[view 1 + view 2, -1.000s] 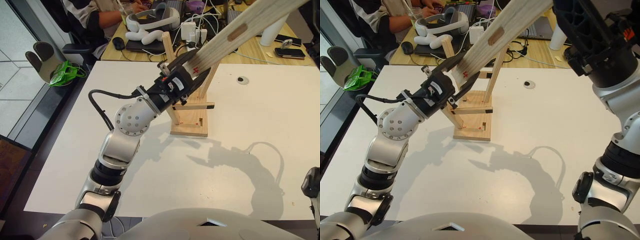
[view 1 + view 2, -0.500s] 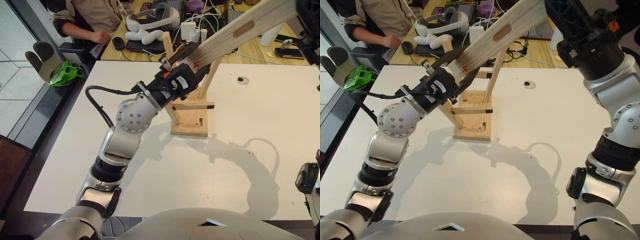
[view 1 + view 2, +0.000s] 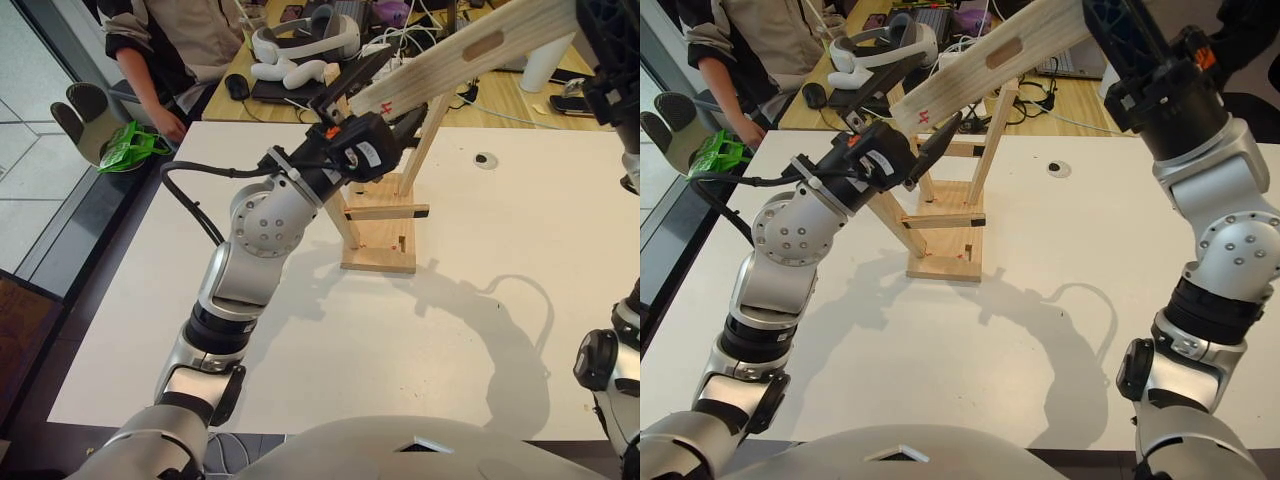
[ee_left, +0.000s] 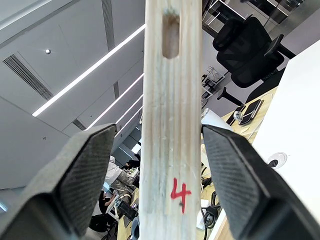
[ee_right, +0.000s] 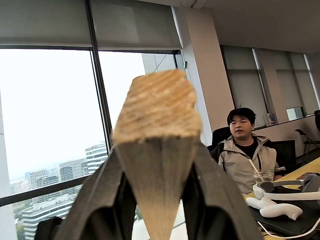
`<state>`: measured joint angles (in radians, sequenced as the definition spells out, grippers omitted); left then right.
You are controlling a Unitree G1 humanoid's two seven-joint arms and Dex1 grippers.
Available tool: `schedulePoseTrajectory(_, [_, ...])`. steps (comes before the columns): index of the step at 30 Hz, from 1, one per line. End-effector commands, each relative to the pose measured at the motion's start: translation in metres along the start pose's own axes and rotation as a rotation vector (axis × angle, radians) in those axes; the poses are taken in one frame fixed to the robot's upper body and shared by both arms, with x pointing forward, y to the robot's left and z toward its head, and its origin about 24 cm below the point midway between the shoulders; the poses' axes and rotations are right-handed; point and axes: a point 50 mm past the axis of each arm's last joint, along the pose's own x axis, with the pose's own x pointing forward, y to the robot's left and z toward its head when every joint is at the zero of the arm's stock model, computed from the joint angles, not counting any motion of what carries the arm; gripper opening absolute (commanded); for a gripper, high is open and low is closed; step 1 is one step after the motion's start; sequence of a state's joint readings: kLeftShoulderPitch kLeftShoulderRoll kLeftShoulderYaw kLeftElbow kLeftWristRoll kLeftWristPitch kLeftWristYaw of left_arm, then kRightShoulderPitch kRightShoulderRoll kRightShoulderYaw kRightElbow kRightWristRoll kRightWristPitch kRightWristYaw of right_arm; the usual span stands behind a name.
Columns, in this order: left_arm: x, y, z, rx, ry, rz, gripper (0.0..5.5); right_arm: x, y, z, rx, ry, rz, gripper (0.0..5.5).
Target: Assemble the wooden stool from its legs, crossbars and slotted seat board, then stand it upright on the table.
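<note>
The left gripper (image 3: 400, 85) has let go, its fingers apart around the leg's (image 3: 480, 45) lower end. The right gripper (image 5: 157, 152), clamped on the far end, now carries the leg alone above the leg frame (image 3: 385, 225), so seating it likely falls to that arm.

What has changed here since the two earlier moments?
The left gripper has opened and let go of the leg. Its fingers now stand apart on either side of the leg's lower end, which has risen. The right gripper has newly closed on the upper end. The half-built frame stayed on the table.
</note>
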<state>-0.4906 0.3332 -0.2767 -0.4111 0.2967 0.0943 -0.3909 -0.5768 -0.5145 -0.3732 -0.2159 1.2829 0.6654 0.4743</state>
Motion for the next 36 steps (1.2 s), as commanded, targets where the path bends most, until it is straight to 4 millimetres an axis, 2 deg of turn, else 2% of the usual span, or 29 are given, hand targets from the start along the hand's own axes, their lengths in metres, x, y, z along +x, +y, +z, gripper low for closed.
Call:
schedulePoseTrajectory(1, [0.001, 0.010, 0.004, -0.035, -0.012, 0.026, 3.66, -0.003, -0.018, 0.007, -0.068, -0.082, -0.182, 1.00])
schedulePoseTrajectory(4, [0.000, 0.035, -0.001, -0.150, 0.025, 0.134, 3.90, -0.012, -0.032, 0.011, -0.112, -0.098, -0.319, 1.00])
schedulePoseTrajectory(6, [-0.004, 0.072, -0.009, -0.255, 0.069, 0.310, 3.90, -0.026, -0.042, 0.005, -0.148, -0.021, -0.437, 1.00])
schedulePoseTrajectory(8, [-0.017, 0.111, -0.017, -0.372, 0.106, 0.524, 3.90, -0.045, -0.046, -0.006, -0.158, 0.090, -0.527, 1.00])
schedulePoseTrajectory(9, [-0.024, 0.123, -0.022, -0.425, 0.125, 0.607, 3.90, -0.053, -0.046, -0.011, -0.150, 0.127, -0.555, 1.00])
schedulePoseTrajectory(11, [-0.038, 0.135, -0.035, -0.528, 0.185, 0.727, 3.90, -0.064, -0.043, -0.019, -0.130, 0.180, -0.591, 1.00])
schedulePoseTrajectory(13, [-0.057, 0.126, -0.059, -0.659, 0.308, 0.842, 3.90, -0.077, -0.039, -0.032, -0.083, 0.238, -0.636, 1.00])
schedulePoseTrajectory(14, [-0.065, 0.115, -0.070, -0.723, 0.376, 0.878, 3.90, -0.082, -0.038, -0.038, -0.052, 0.248, -0.658, 1.00])
schedulePoseTrajectory(16, [-0.073, 0.078, -0.089, -0.862, 0.524, 0.891, 3.90, -0.089, -0.033, -0.050, 0.009, 0.258, -0.682, 1.00])
schedulePoseTrajectory(19, [-0.074, 0.027, -0.096, -1.005, 0.682, 0.848, 3.90, -0.093, -0.025, -0.066, 0.091, 0.255, -0.716, 1.00])
schedulePoseTrajectory(22, [-0.073, -0.004, -0.094, -1.097, 0.769, 0.831, 3.90, -0.094, -0.016, -0.085, 0.164, 0.253, -0.748, 1.00])
schedulePoseTrajectory(24, [-0.072, -0.012, -0.091, -1.112, 0.792, 0.821, 3.90, -0.095, -0.012, -0.095, 0.198, 0.253, -0.768, 1.00])
schedulePoseTrajectory(28, [-0.069, -0.015, -0.089, -1.112, 0.796, 0.810, 3.90, -0.100, -0.011, -0.107, 0.218, 0.275, -0.829, 1.00])
schedulePoseTrajectory(36, [-0.070, -0.008, -0.087, -1.090, 0.784, 0.849, 3.90, -0.091, -0.019, -0.100, 0.073, 0.458, -0.861, 1.00])
